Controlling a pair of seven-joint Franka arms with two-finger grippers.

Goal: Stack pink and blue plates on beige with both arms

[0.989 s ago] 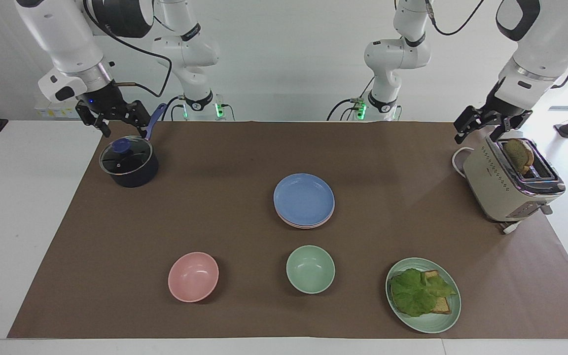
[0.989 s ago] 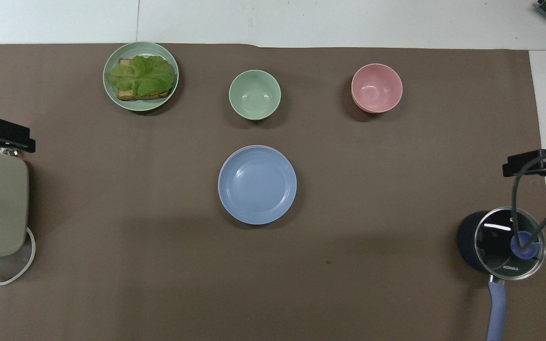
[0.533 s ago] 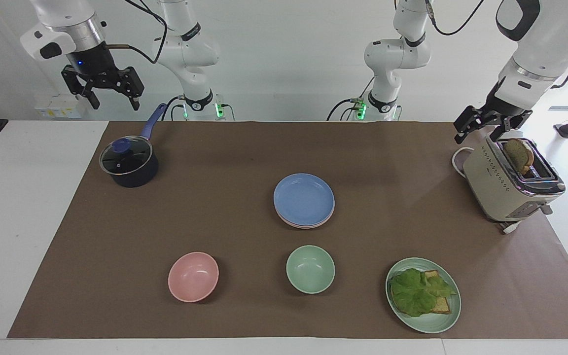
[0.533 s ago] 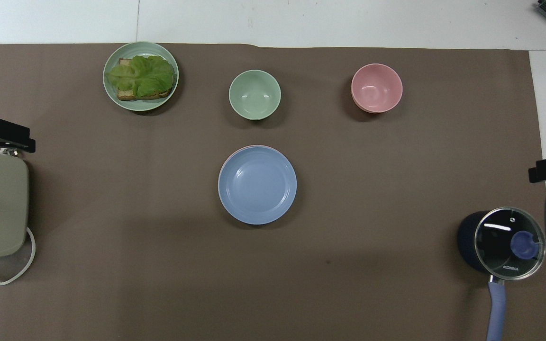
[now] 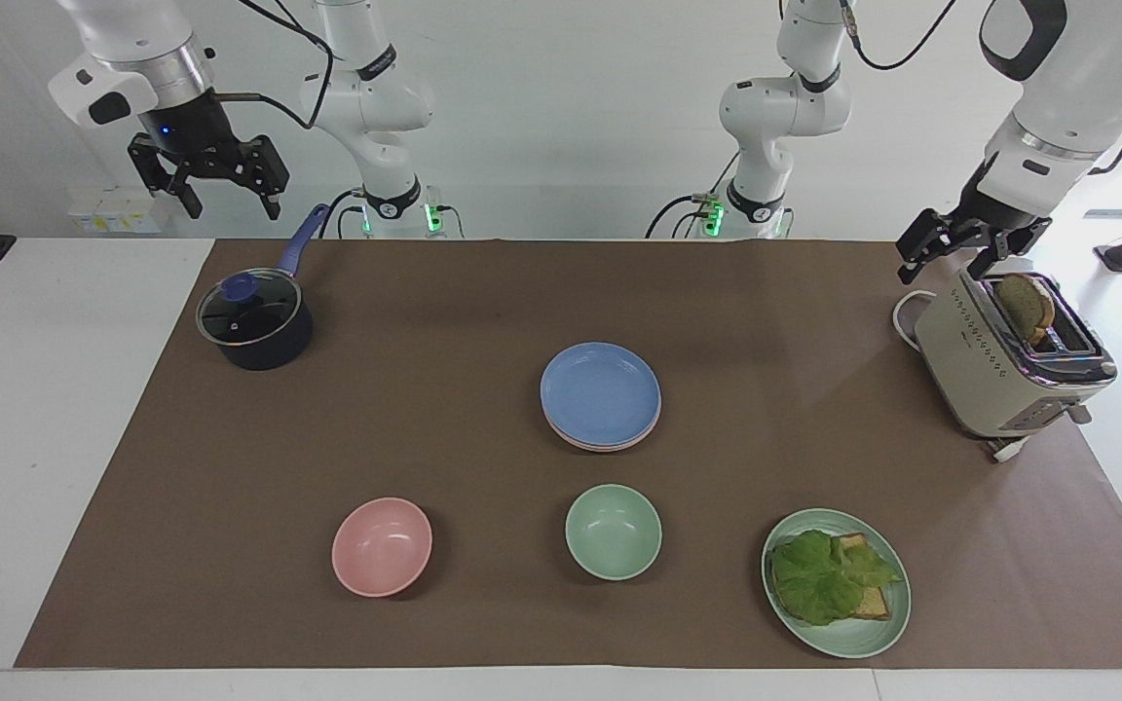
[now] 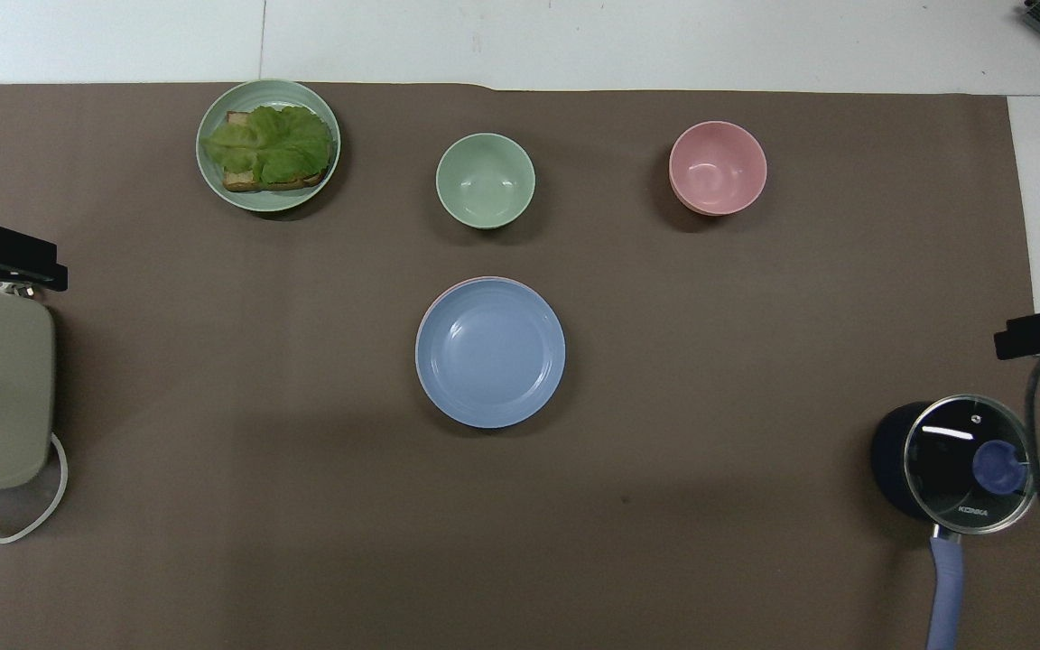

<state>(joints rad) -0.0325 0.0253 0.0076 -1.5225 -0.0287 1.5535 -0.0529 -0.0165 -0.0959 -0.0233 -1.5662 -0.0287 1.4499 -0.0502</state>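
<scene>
The blue plate lies near the middle of the brown mat on the surface, topmost of a stack; a thin pink plate rim shows just under it in the facing view, and whether a beige plate lies beneath cannot be told; the stack is well apart from both tools.

The right tool hangs high in the air at the right arm's end of the surface, above the saucepan with its glass lid and blue handle; its fingers stand spread and hold nothing; in the overhead view only its tip shows at the frame's edge.

The left tool hangs high near the beige toaster at the left arm's end, well above the height of the slot where a slice of toast stands; its fingers are spread and empty.

Farther from the robots than the stack sit a green bowl and a pink bowl, apart from each other; a mint green plate bearing bread and a lettuce leaf lies toward the left arm's end, also farther from the robots than the stack.
</scene>
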